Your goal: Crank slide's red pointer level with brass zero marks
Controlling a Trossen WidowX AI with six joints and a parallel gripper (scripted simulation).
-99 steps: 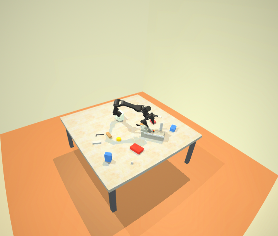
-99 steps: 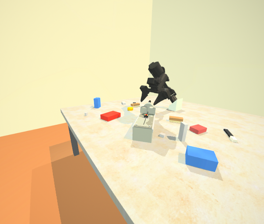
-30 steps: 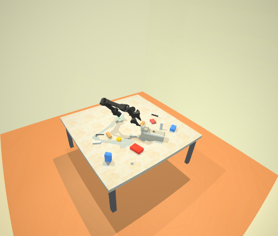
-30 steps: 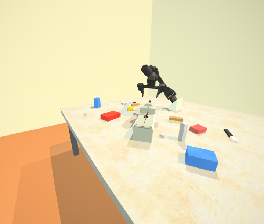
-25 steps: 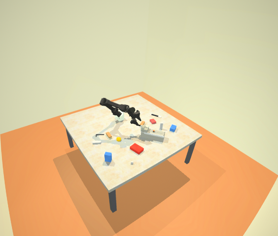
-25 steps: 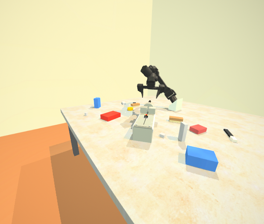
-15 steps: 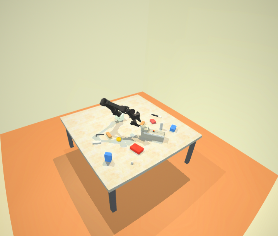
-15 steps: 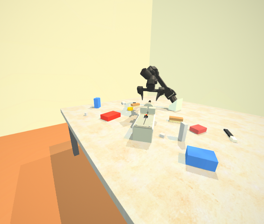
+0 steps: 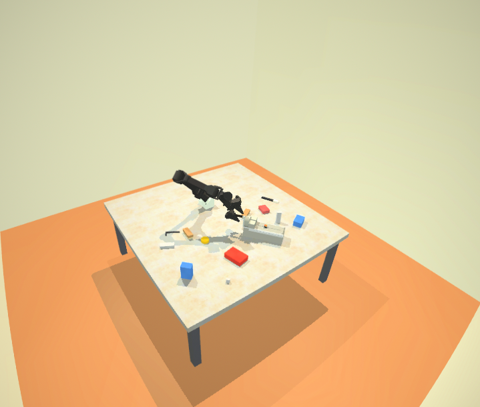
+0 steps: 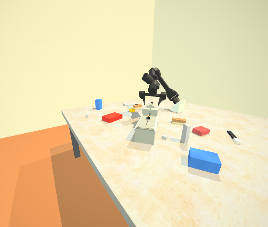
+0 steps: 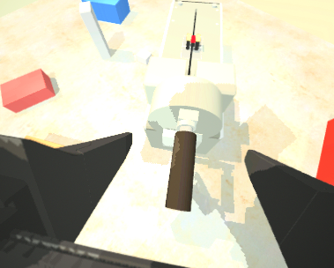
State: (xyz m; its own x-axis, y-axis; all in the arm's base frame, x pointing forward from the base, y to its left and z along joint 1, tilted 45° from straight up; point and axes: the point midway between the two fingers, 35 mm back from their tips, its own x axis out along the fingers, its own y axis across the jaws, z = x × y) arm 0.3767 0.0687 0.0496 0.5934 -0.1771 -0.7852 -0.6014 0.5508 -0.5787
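Wrist view: claw [image 9: 239, 215] [image 10: 151, 104] [image 11: 187, 145] spread apart, gripping nothing; brown crank handle [image 11: 181, 172] between fingers, machine [image 9: 263, 233] [image 10: 144, 135] [image 11: 184, 94] toward twelve o'clock

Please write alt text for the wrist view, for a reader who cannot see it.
Open black gripper fingers stand on either side of a brown crank handle, not holding it. Beyond, a pale machine carries a slide with a small red pointer over a dark slot. Red and blue blocks lie around it.
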